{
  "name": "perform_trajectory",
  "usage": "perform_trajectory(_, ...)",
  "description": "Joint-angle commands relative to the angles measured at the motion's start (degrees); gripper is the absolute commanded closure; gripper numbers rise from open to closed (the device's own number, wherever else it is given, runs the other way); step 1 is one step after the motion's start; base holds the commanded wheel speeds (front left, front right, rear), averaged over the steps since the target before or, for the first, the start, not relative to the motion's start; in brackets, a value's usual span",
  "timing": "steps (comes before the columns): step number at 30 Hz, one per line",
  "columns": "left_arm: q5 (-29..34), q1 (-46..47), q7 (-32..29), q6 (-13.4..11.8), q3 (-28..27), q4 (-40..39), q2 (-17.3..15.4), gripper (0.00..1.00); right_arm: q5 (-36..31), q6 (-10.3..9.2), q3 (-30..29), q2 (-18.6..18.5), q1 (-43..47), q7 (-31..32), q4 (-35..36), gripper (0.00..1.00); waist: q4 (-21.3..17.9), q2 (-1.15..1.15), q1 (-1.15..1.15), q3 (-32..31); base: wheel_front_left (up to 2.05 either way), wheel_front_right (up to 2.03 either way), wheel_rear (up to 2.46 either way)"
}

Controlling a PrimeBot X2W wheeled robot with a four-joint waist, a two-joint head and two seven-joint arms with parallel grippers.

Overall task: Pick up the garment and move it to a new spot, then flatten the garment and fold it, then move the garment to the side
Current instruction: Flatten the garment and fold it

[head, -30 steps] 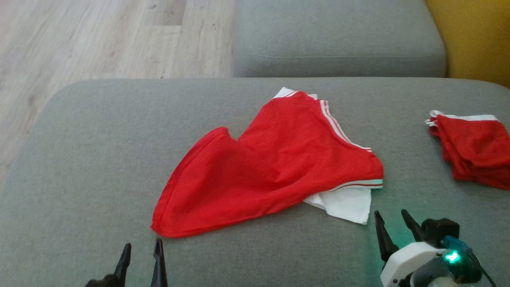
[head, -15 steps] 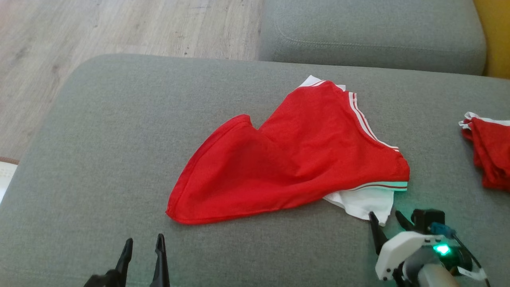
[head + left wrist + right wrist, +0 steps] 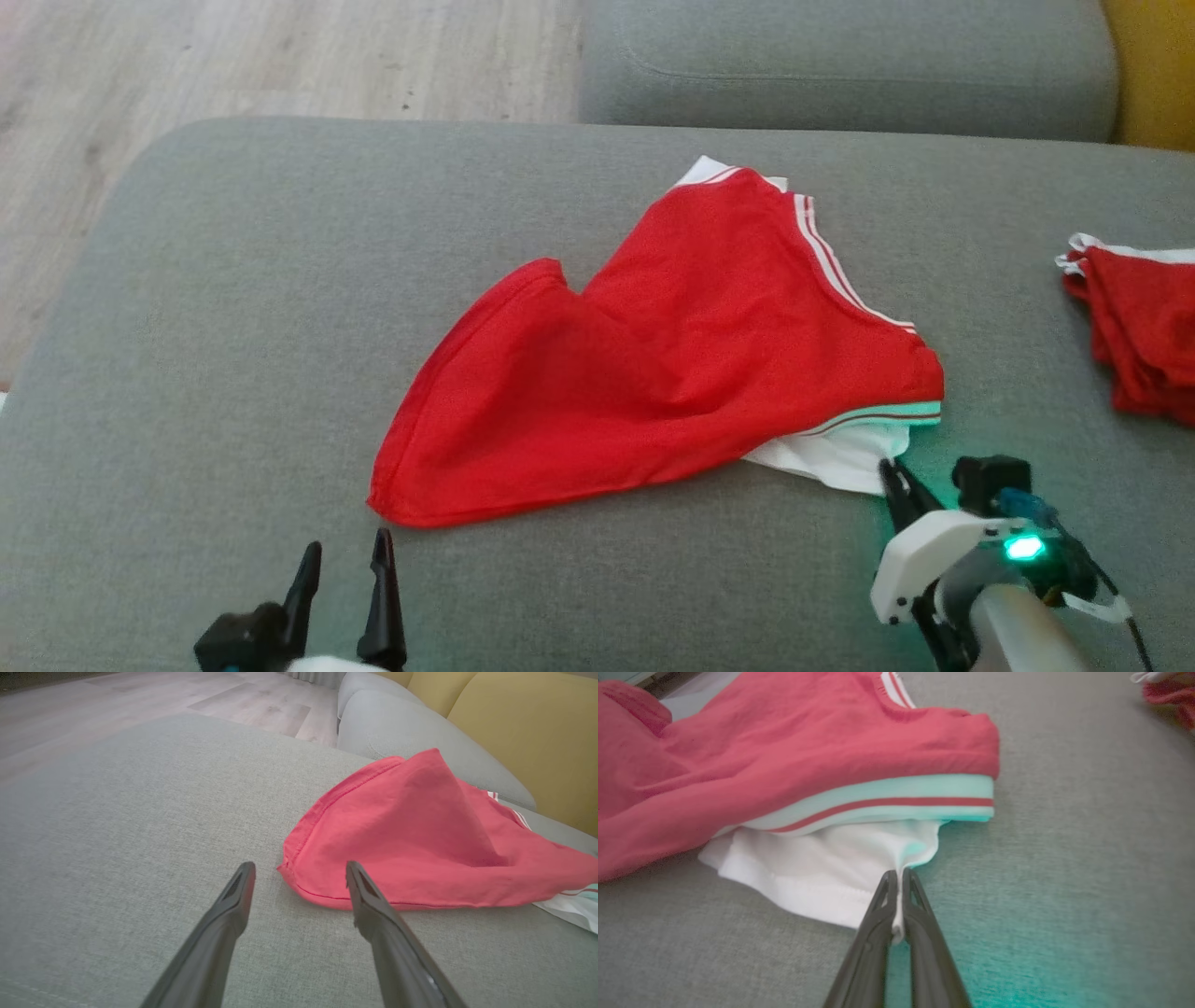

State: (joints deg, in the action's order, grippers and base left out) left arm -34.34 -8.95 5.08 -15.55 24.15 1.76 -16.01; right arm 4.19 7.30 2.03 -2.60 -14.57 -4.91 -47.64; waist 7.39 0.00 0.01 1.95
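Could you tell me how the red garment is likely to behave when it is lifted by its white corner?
Probably floppy: the red garment lies in soft folds, so it should drape from the pinch. Likely light: thin cloth bunches in the shut right gripper. It may unfold unevenly, since only its white corner is held.

The left gripper [image 3: 299,868] is seen spread wide above the grey cushion [image 3: 117,826], with the red garment [image 3: 411,840] heaped just beyond its fingertips.
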Motion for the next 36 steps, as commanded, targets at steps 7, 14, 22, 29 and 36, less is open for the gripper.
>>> perform_trajectory(7,-3.5,4.9,-0.8,1.7,-2.1,3.9,2.0,0.00,-2.0,0.19,-4.0,-0.3,3.8,-2.0,9.2,1.00,-2.6,0.00,-0.01,0.2,0.00,0.00,0.00)
perform_trajectory(14,-8.0,6.6,-1.8,3.8,-3.2,10.1,4.4,0.00,-2.3,0.19,-5.3,-0.3,8.6,0.8,19.4,1.00,-4.8,0.00,-0.01,0.7,0.00,0.00,0.00)
perform_trajectory(22,-11.7,11.4,-2.2,5.7,-5.0,18.8,6.7,0.00,-1.7,0.19,-4.1,-0.3,11.2,4.4,27.4,1.00,-6.6,0.00,-0.01,2.0,0.00,0.00,0.00)
perform_trajectory(29,-12.7,14.7,-2.6,7.0,-5.2,24.3,7.3,0.70,-1.1,0.19,-3.1,-0.3,11.9,5.6,30.5,1.00,-7.6,0.00,-0.01,2.9,0.00,0.00,0.00)
perform_trajectory(36,-13.6,14.6,-1.7,10.0,-4.7,23.4,7.5,1.00,1.9,0.19,-4.6,-0.3,11.7,5.2,33.6,1.00,-8.1,0.00,-0.01,1.4,0.00,0.00,0.00)
